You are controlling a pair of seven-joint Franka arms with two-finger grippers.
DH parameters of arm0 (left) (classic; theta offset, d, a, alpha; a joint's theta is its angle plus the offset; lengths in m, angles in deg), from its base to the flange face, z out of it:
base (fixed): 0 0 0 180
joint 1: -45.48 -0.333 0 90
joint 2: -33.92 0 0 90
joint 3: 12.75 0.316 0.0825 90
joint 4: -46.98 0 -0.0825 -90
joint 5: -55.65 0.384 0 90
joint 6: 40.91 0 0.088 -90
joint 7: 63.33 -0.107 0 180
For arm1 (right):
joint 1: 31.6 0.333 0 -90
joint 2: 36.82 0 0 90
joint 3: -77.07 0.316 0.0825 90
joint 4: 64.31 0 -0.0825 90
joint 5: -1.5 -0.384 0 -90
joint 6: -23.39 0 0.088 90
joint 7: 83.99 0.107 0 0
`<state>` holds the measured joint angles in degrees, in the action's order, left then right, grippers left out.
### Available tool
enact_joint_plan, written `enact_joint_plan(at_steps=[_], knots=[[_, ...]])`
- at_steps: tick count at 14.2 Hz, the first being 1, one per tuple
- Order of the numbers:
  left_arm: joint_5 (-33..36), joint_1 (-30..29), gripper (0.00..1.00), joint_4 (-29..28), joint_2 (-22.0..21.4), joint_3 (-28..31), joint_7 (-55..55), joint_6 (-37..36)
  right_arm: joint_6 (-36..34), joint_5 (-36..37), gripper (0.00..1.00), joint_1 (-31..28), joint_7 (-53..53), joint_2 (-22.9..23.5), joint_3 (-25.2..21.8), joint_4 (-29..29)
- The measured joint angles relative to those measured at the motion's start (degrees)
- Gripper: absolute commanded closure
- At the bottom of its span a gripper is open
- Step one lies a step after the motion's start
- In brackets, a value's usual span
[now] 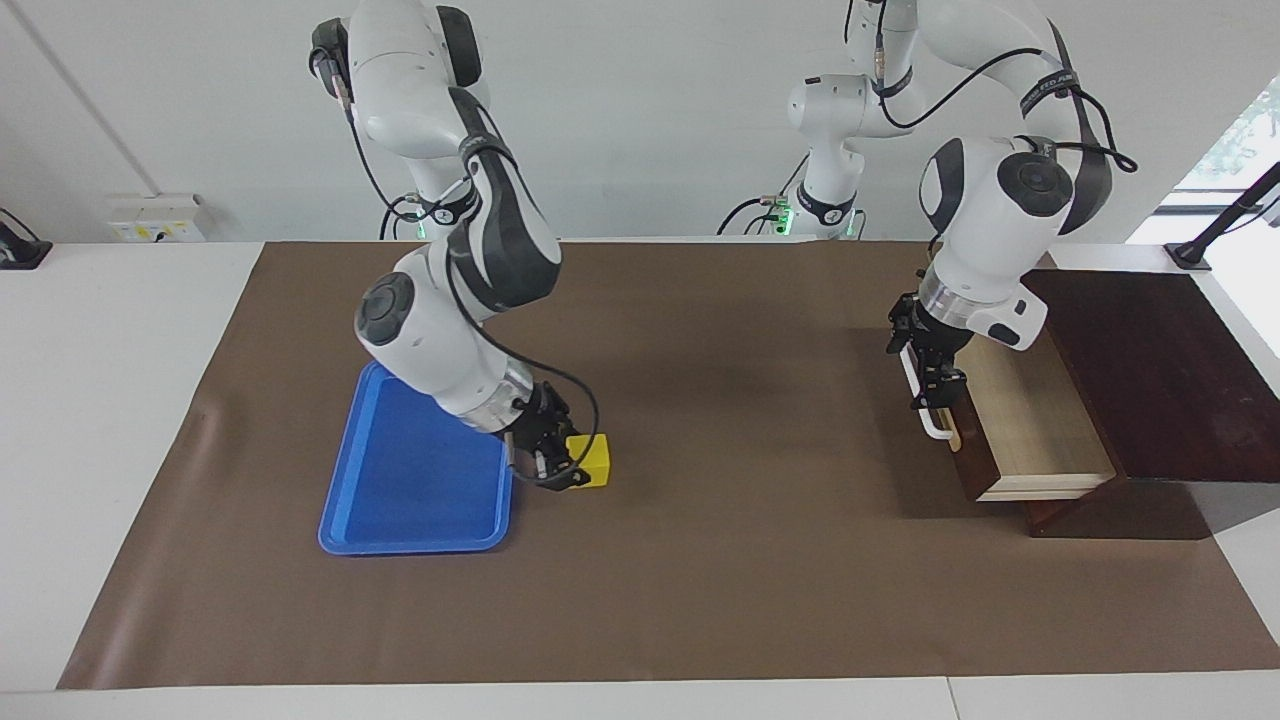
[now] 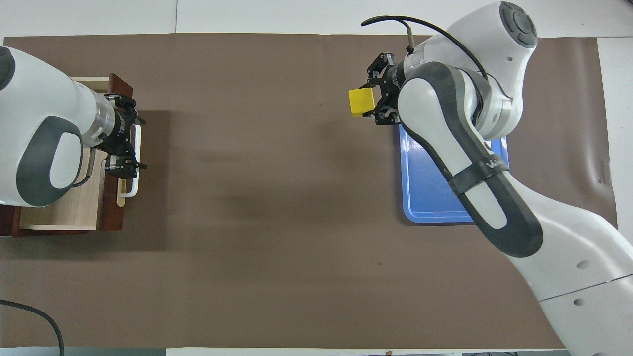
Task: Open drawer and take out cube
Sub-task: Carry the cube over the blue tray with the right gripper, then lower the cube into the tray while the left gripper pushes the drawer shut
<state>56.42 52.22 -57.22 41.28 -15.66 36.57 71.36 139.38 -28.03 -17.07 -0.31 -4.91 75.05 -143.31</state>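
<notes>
Facing view: the right gripper point(image 1: 560, 468) is clamped on the yellow cube point(image 1: 588, 461), held just beside the blue tray point(image 1: 400, 490) over the brown mat point(image 1: 700, 560). The left gripper point(image 1: 930, 375), fingers apart, hangs at the handle point(image 1: 925, 405) of the pulled-out drawer point(image 1: 1010, 420).

Overhead view: the cube point(image 2: 360, 101) sits in the right gripper point(image 2: 378, 104) at the tray's point(image 2: 425, 207) corner. The left gripper point(image 2: 123, 143) is over the drawer point(image 2: 64, 212) front.

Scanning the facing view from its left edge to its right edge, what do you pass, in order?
blue tray → right gripper shut on the yellow cube → bare brown mat → left gripper, open over the white handle → open drawer → dark wooden box.
</notes>
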Motion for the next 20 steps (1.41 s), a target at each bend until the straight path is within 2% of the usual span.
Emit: enact_joint_plan(at_steps=[6, 11, 18, 20], knots=[[1.61, -4.1, 0.0, -2.63, -1.16, -0.18, -9.07, 1.45, -0.27, -6.31, 1.0, -10.04, -2.38, -2.26, 0.02, -5.68], [3.14, -6.73, 0.0, -2.93, -1.57, -0.29, -13.03, 1.64, -0.16, -14.04, 1.0, -15.93, -9.02, -2.54, -0.02, -13.75], [4.04, -14.54, 0.0, -2.94, -1.64, -0.15, -24.55, 3.37, 1.18, -14.27, 1.0, -18.32, -10.56, -5.58, -0.03, -21.65], [4.16, -16.42, 0.0, -2.94, -1.64, -0.15, -27.57, 3.76, 2.19, -14.27, 1.0, -18.32, -15.75, -6.19, -0.02, -24.2]])
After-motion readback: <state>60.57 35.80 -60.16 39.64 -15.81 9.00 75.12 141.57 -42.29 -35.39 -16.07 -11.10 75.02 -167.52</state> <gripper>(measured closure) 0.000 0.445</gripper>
